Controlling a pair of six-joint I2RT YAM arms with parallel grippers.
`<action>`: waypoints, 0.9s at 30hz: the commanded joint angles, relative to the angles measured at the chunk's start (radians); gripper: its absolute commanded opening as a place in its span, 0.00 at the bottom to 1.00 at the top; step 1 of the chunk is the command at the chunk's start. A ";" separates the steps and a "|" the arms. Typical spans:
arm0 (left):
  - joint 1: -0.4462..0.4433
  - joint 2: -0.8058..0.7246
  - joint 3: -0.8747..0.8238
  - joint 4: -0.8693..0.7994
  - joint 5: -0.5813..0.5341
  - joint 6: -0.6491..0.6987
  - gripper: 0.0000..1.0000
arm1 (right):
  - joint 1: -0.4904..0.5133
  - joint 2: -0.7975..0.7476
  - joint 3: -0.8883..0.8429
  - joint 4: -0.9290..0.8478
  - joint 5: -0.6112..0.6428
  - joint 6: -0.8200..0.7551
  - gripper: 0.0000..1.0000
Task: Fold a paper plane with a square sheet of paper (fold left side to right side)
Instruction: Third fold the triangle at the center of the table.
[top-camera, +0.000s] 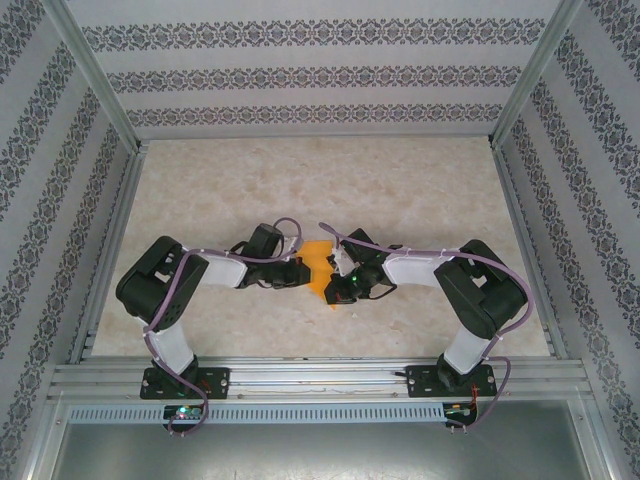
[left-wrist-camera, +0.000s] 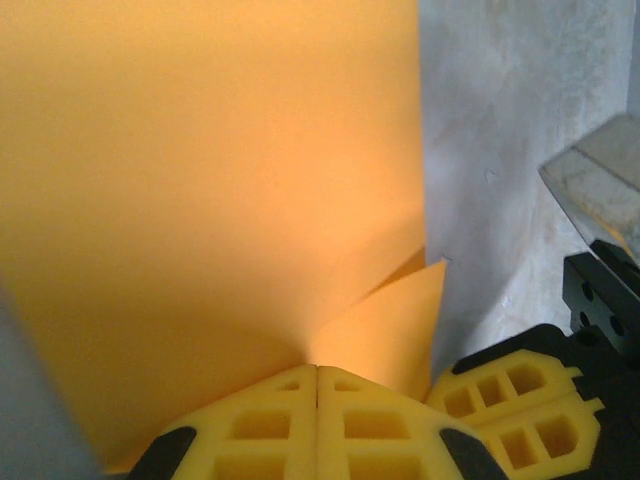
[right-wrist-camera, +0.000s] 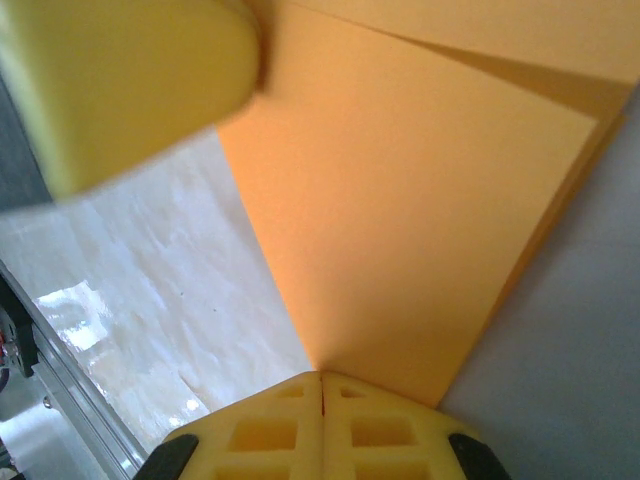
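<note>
The sheet of paper (top-camera: 318, 262) is bright orange, folded into overlapping layers, and lying on the table between both grippers. My left gripper (top-camera: 303, 272) comes at it from the left. In the left wrist view its yellow jaws (left-wrist-camera: 317, 372) are shut, with the paper (left-wrist-camera: 200, 180) fanning out from their tips. My right gripper (top-camera: 338, 283) holds the sheet's lower right part, and its jaws (right-wrist-camera: 321, 377) are shut on a corner of the paper (right-wrist-camera: 420, 200). The right gripper's fingers (left-wrist-camera: 510, 395) sit close beside the left jaws. A blurred left finger (right-wrist-camera: 130, 80) shows at the top left of the right wrist view.
The marble-look table (top-camera: 300, 190) is bare around the arms. Patterned walls (top-camera: 320, 75) with metal posts close in the back and both sides. Aluminium rails (top-camera: 320, 385) carrying the arm bases run along the near edge.
</note>
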 joint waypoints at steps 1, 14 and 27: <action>0.074 0.006 -0.018 -0.068 -0.115 0.086 0.05 | -0.012 0.066 -0.040 -0.119 0.124 -0.015 0.00; 0.139 -0.180 0.011 -0.168 -0.048 0.160 0.05 | -0.012 0.051 -0.040 -0.107 0.119 -0.001 0.00; -0.021 -0.165 -0.020 -0.095 0.081 0.113 0.05 | -0.012 0.048 -0.040 -0.103 0.122 0.004 0.00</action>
